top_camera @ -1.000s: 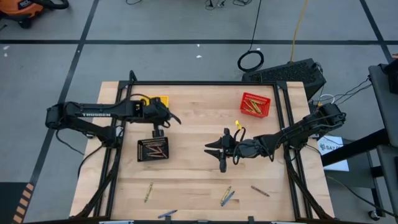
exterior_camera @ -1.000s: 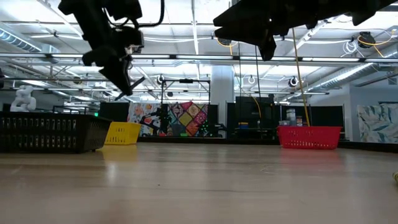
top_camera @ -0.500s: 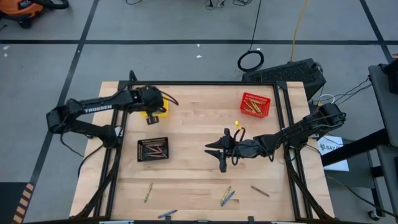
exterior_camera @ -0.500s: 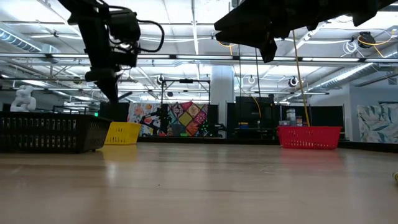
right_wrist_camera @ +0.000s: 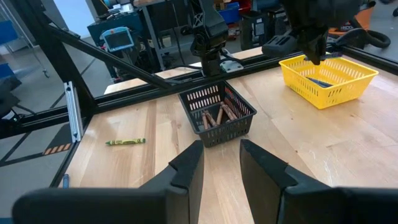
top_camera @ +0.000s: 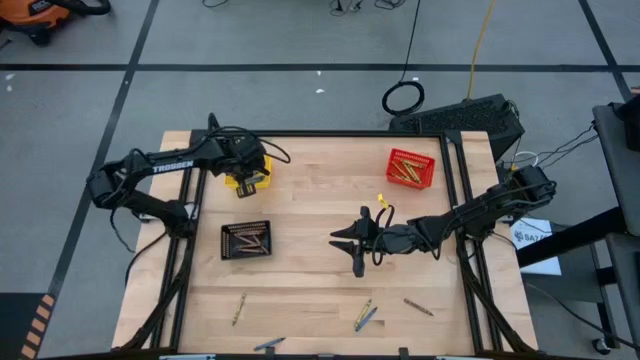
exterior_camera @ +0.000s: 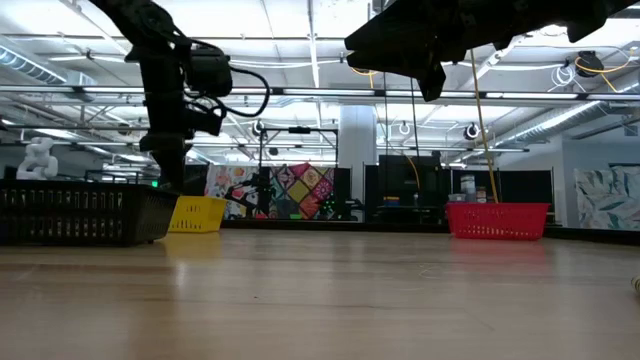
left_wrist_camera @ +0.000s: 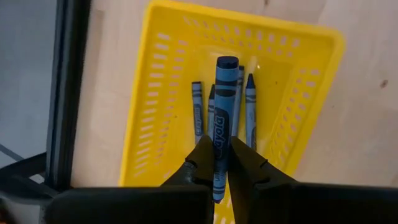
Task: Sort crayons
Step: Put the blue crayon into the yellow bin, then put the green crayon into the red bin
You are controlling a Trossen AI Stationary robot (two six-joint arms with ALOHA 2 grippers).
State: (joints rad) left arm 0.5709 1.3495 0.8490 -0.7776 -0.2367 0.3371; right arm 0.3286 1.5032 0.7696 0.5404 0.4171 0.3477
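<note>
The worktop (top_camera: 320, 200) carries three baskets. The black basket (top_camera: 246, 240) sits toward nine o'clock and holds brown crayons (right_wrist_camera: 214, 116). The red basket (top_camera: 411, 168) at about one o'clock holds yellowish crayons. The yellow basket (top_camera: 250, 172) at about eleven o'clock holds four blue crayons (left_wrist_camera: 249, 112).

The left hand (left_wrist_camera: 216, 163) hangs straight over the yellow basket, its fingers clamped on a blue crayon (left_wrist_camera: 222, 124) that points down into it. The right hand (right_wrist_camera: 221, 163) waits above the middle of the worktop, its fingers apart and empty.

By the look of it, the sorting is well along: every basket has sticks in it, and the blue one in the left hand seems close to being dropped. Left to do are the loose crayons (top_camera: 364, 315) along the six o'clock edge, with a green one (top_camera: 239, 308) toward seven o'clock.

The counts in the red and black baskets are hard to make out. The stick at the very front edge is in full view.
</note>
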